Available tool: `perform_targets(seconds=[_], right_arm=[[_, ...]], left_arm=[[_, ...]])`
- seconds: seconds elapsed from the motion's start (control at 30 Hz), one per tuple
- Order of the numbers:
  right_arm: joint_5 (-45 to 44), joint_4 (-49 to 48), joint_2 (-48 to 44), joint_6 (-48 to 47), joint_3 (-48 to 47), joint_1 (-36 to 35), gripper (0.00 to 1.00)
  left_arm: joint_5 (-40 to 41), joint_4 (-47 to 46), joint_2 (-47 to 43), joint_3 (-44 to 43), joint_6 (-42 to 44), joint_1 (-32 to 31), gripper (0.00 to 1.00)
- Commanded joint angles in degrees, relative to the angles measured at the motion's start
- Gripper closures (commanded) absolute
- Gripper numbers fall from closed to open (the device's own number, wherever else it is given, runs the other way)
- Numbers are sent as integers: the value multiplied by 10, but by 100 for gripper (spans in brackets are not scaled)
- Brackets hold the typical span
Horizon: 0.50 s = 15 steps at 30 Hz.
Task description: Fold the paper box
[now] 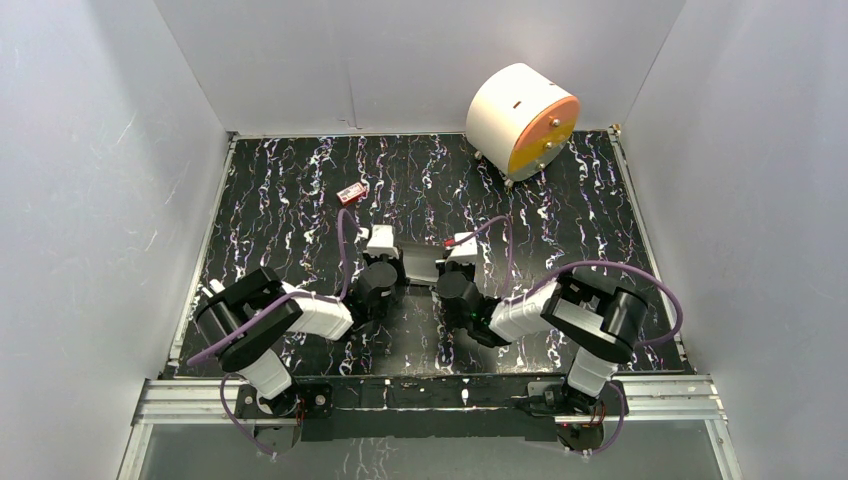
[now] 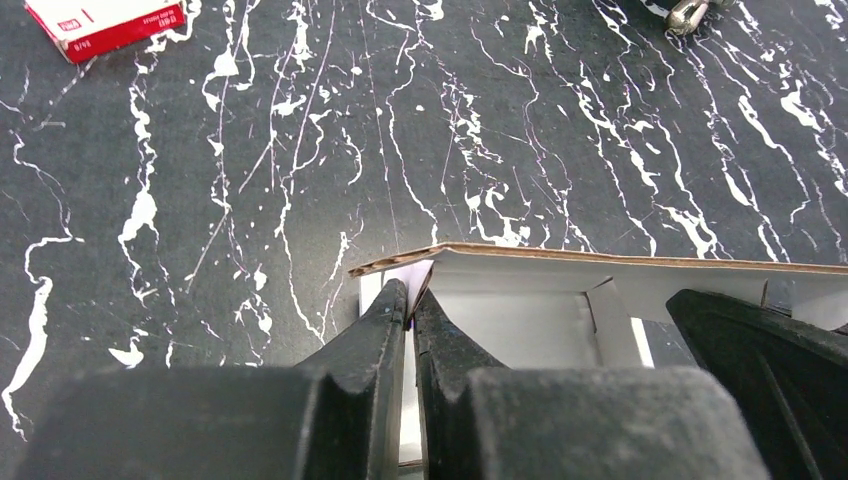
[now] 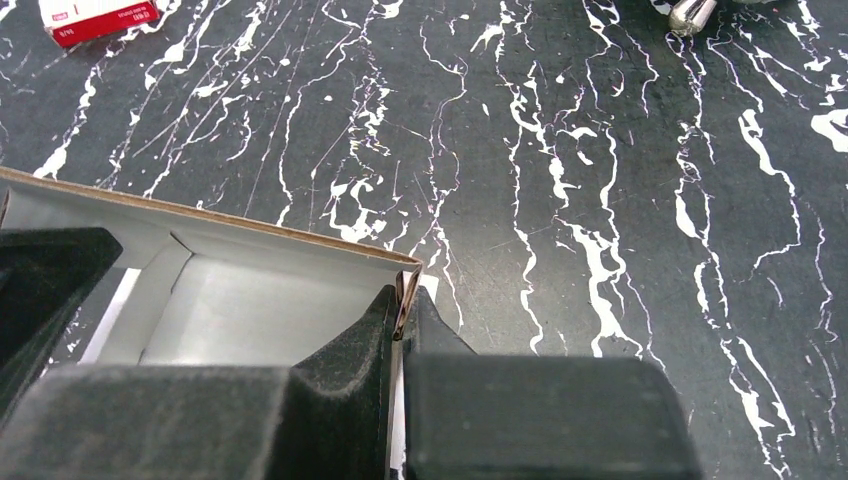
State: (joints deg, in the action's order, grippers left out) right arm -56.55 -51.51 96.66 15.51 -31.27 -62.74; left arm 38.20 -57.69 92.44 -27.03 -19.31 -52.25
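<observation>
Box: white thin-cardboard paper box [image 1: 420, 262], mid black white-veined counter [image 1: 280, 220], between both arms.
Left gripper [image 2: 410, 300]: clamped on its left wall.
Right gripper [image 3: 402, 300]: clamped on its right wall.
Around: small red-and-white carton [image 1: 352, 192] near; white cylinder with an orange face [image 1: 522, 120] well apart.

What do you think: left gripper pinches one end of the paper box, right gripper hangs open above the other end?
The right gripper is not open: it is shut on the other end of the paper box, as the right wrist view shows. The left gripper does pinch one end.
</observation>
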Motion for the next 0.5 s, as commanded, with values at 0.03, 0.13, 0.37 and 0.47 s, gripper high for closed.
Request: perform_targets(seconds=[0.03,0.13,0.37,0.47], right_arm=[[-10,-53,7,43,-14,-18,91],[-11,-42,-1,39,-16,-18,91],[-9,-40,3,34,-22,-18,91],[-3,-44,21,36,-30,-18,91]], left_arm=[[-30,-52,-11,24,-71,-9,92],[-27,-52,-35,39,-69,-9,91],[-40,-53,-58,45,-52,-8,86],[-55,-57,-38,38,-71,-8,85]])
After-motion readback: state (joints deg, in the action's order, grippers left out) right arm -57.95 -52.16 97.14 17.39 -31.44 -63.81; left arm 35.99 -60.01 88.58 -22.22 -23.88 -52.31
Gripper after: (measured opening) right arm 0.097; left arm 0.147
